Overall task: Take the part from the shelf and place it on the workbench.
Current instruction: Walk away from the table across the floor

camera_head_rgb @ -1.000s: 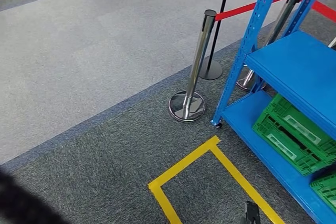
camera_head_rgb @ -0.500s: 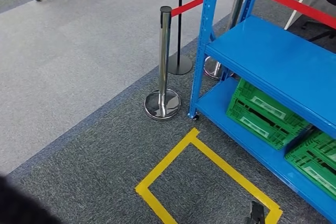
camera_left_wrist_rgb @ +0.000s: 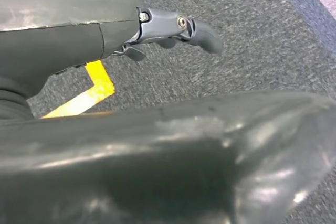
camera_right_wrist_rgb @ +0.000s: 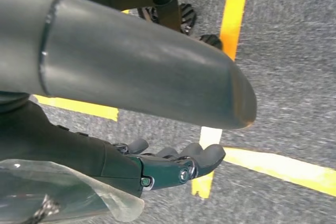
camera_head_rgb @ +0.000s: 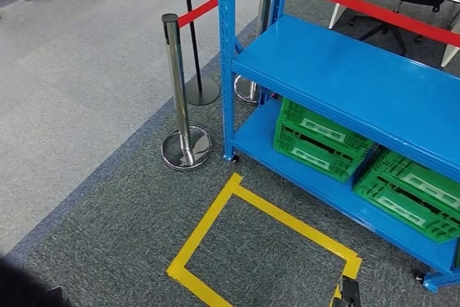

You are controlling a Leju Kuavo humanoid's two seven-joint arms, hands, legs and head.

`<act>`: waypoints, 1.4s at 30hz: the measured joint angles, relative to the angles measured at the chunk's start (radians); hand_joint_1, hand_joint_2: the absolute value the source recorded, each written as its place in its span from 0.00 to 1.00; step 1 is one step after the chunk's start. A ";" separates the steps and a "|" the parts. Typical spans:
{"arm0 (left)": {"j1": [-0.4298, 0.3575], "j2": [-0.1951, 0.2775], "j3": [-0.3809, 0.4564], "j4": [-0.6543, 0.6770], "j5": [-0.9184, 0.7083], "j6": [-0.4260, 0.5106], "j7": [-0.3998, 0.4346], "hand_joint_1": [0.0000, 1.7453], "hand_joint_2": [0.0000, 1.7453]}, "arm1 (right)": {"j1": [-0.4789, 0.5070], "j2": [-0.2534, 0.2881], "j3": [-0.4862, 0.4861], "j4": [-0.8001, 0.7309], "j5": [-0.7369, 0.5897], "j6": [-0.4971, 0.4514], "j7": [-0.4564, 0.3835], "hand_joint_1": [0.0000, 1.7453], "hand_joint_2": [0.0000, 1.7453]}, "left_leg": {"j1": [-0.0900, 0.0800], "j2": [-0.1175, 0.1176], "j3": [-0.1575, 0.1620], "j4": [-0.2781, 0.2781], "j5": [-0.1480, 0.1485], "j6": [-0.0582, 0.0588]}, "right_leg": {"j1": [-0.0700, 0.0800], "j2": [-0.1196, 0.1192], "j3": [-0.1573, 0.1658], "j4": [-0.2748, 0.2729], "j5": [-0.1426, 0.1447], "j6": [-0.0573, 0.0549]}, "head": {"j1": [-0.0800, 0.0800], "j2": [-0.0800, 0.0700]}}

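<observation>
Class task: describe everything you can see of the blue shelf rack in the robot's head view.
The shelf rack looks like blue painted metal, with a perforated upright post and two flat shelves in view. The upper shelf is bare. The lower shelf carries two stacks of green slatted crates, side by side. The rack stands upright on dark carpet, on small feet or casters, just beyond a yellow tape rectangle. A chrome stanchion stands beside its near post, apart from it.

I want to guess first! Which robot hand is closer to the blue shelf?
Probably the right hand: the blue shelf stands on the robot's right. Both hands hang empty over the carpet; the left hand is farther away.
</observation>
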 joint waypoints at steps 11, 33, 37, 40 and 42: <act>0.003 -0.002 0.002 0.000 0.006 -0.011 -0.014 0.00 0.00 | -0.006 0.000 -0.009 -0.004 -0.002 0.018 -0.010 0.00 0.00 | -0.002 0.140 0.010 -0.010 -0.004 -0.003 | -0.003 -0.196 0.009 0.034 -0.023 0.024 | 0.006 0.000; 0.000 -0.006 0.032 0.000 0.015 -0.012 -0.004 0.00 0.00 | -0.002 0.010 -0.072 -0.009 -0.002 0.023 -0.054 0.00 0.00 | 0.006 0.010 -0.003 -0.013 0.014 0.007 | 0.004 -0.037 -0.001 0.021 -0.029 0.003 | -0.008 0.000; 0.004 -0.004 0.037 -0.001 0.011 -0.014 -0.004 0.00 0.00 | -0.008 0.010 -0.075 -0.010 0.001 0.030 -0.051 0.00 0.00 | 0.006 0.045 -0.003 -0.021 0.018 0.011 | -0.001 -0.119 -0.109 0.246 -0.136 0.020 | 0.001 0.000; 0.004 -0.004 0.039 -0.001 0.008 -0.014 -0.004 0.00 0.00 | -0.007 0.010 -0.078 -0.011 0.011 0.034 -0.051 0.00 0.00 | 0.008 0.059 0.000 -0.019 0.014 0.006 | -0.007 -0.125 -0.073 0.189 -0.081 0.027 | 0.002 0.000; 0.002 -0.004 0.039 -0.001 0.007 -0.014 -0.004 0.00 0.00 | -0.009 0.010 -0.081 -0.012 0.016 0.035 -0.051 0.00 0.00 | 0.007 0.062 0.002 -0.015 0.009 -0.003 | -0.009 -0.131 0.004 0.048 -0.033 0.026 | 0.002 0.000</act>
